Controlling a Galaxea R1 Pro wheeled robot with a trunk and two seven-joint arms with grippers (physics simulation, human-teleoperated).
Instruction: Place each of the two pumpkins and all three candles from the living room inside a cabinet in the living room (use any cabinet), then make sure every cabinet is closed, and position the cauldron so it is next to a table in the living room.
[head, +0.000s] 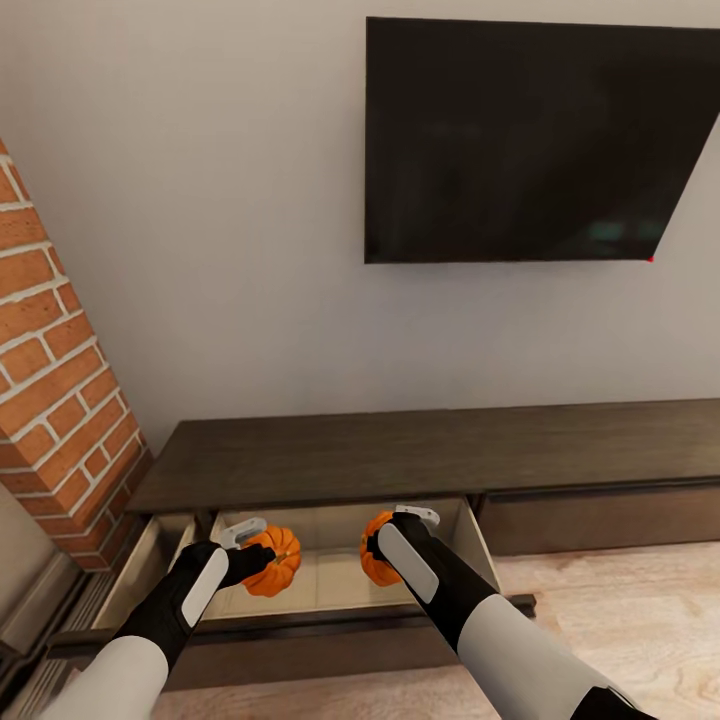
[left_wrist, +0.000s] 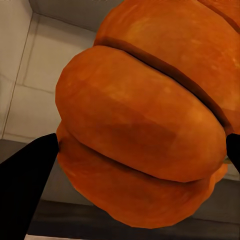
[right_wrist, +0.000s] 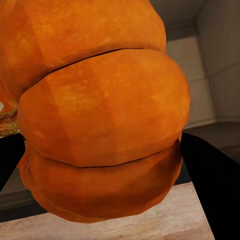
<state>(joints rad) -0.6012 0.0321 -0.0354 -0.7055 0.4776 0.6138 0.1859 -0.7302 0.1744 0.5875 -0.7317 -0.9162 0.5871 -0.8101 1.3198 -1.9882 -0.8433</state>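
Two small round bright-orange ribbed pumpkins hang over the open left drawer (head: 318, 580) of the long low dark-brown wood cabinet (head: 420, 455). The left gripper (head: 262, 562) holds the left pumpkin (head: 274, 561), and in the left wrist view its black fingers (left_wrist: 27, 180) press against opposite sides of the orange body (left_wrist: 145, 125). The right gripper (head: 385, 548) holds the right pumpkin (head: 374, 550) likewise; the right wrist view shows the dark fingers (right_wrist: 210, 185) pinching that pumpkin (right_wrist: 100, 115) from both sides. Both pumpkins sit above the pale beige drawer floor, apart from each other, and whether either touches the floor I cannot tell. The cabinet's right drawer front (head: 600, 518) is flush and closed. Above the cabinet a black flat screen (head: 540, 140) hangs on the grey wall, a red brick column (head: 55, 370) stands at the left, and pale wood flooring (head: 620, 620) runs in front.
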